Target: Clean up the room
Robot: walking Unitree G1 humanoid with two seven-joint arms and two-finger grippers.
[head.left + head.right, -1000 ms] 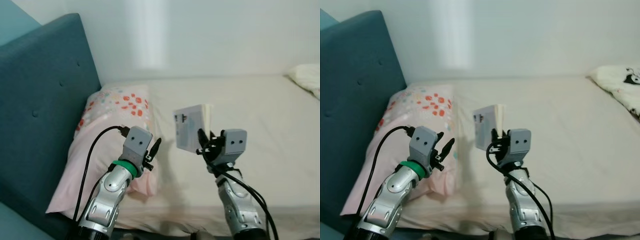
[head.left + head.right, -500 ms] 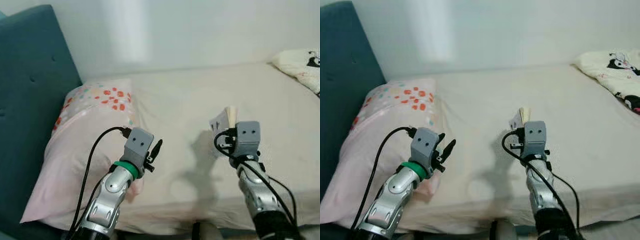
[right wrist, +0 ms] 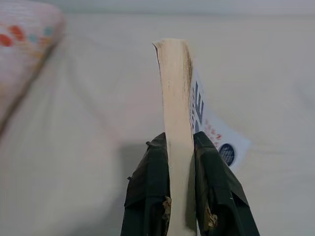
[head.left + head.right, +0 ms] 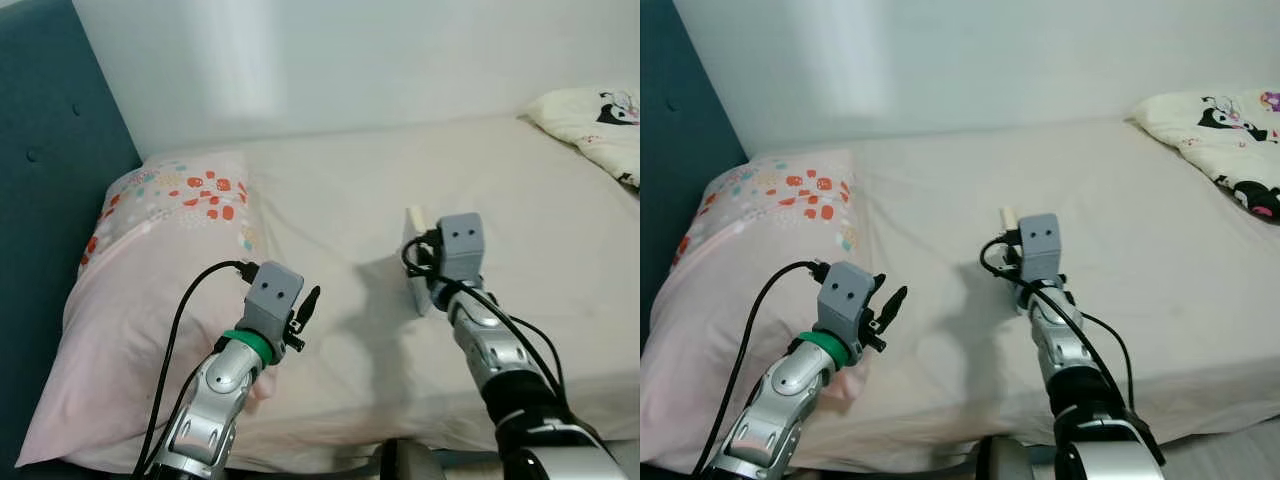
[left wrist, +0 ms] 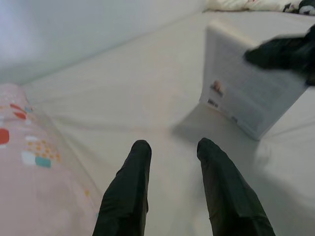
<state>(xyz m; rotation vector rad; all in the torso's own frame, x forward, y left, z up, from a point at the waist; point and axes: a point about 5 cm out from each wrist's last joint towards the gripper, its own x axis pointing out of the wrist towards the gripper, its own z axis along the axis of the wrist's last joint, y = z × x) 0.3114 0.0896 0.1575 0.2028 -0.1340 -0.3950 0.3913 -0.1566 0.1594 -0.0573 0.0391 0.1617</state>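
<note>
While our right hand (image 3: 180,194) has its two black fingers clamped on the thin white paperback book (image 3: 176,123), gripping it by the lower edge with the cream page block standing upright between them, the tidying is, as we judge it, only partly under way. The book is off the mattress or barely above it, near the middle of the cream-sheeted bed (image 4: 330,200), at about eleven o'clock from our right wrist in the head view. It has not yet reached any shelf or storage place, so carrying it off and setting it down is what remains for this item.

Our left hand (image 5: 170,152) hovers with its fingers apart and nothing between them, over the sheet just beside the pink pillow with red and teal flower print (image 4: 150,270), which lies at ten o'clock against the dark teal padded headboard (image 4: 40,130). At two o'clock, a cream blanket printed with black cartoon figures (image 4: 1210,130) sits bunched at the far end of the bed; we reckon it may want straightening too.

On the book's cover we make out small dark print, a barcode-like block and a round blue mark, but nothing is legible.
</note>
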